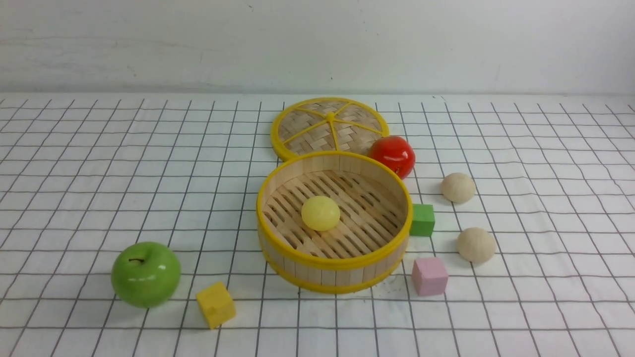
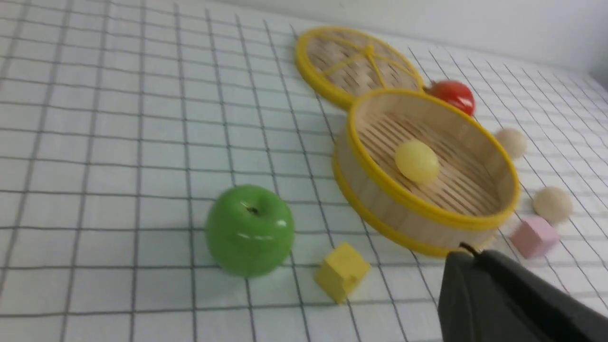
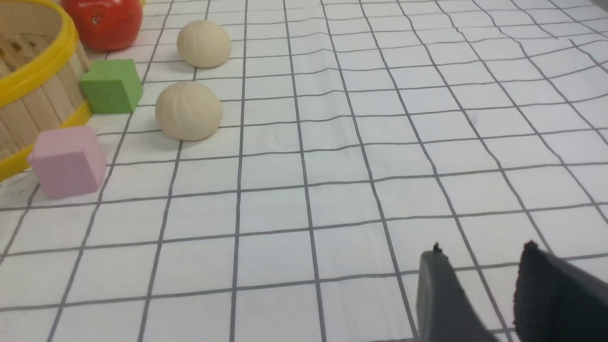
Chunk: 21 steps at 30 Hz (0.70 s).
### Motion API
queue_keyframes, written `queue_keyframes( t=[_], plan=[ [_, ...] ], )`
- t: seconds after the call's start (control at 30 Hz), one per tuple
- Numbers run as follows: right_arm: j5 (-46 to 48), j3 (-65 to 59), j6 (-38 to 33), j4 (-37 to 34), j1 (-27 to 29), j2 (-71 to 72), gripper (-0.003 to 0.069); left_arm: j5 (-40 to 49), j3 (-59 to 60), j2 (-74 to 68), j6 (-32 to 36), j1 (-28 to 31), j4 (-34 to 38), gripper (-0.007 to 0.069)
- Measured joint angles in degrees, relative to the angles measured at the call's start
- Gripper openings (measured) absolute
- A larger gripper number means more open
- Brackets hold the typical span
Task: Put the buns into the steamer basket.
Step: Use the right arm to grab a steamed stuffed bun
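Observation:
The steamer basket (image 1: 333, 250) stands at the table's middle with the pale yellow bun (image 1: 320, 212) on its slat floor. Two beige buns lie on the cloth to its right, the far one (image 1: 458, 187) and the near one (image 1: 476, 244). Neither gripper shows in the front view. In the left wrist view my left gripper (image 2: 468, 254) is shut and empty, near the basket's (image 2: 427, 209) front rim. In the right wrist view my right gripper (image 3: 482, 254) is open and empty above bare cloth, well away from the near bun (image 3: 188, 110) and the far bun (image 3: 204, 43).
The flat woven lid (image 1: 329, 126) lies behind the basket, with a red apple (image 1: 392, 155) beside it. A green cube (image 1: 421, 219) and a pink cube (image 1: 429, 275) sit between basket and beige buns. A green apple (image 1: 145, 273) and yellow cube (image 1: 216, 304) lie front left.

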<state>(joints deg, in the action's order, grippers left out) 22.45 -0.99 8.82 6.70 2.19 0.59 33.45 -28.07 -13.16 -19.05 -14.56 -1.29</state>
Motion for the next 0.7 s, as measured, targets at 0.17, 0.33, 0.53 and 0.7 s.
queue_keyframes(
  t=[0.17, 0.33, 0.53, 0.7],
  plan=[
    [0.0, 0.0, 0.0, 0.0, 0.0, 0.0, 0.0239, -11.3, 12.1, 6.6, -0.1, 8.9, -0.3, -0.0013],
    [0.0, 0.0, 0.0, 0.0, 0.0, 0.0, 0.0239, -14.1, 23.7, 13.6, -0.1, 10.4, -0.5, -0.0013],
    [0.0, 0.0, 0.0, 0.0, 0.0, 0.0, 0.0239, -11.1, 29.5, 13.7, -0.1, 10.4, -0.5, -0.0013],
    [0.0, 0.0, 0.0, 0.0, 0.0, 0.0, 0.0239, -11.1, 29.8, 13.7, -0.1, 10.5, -0.5, -0.0013]
  ],
)
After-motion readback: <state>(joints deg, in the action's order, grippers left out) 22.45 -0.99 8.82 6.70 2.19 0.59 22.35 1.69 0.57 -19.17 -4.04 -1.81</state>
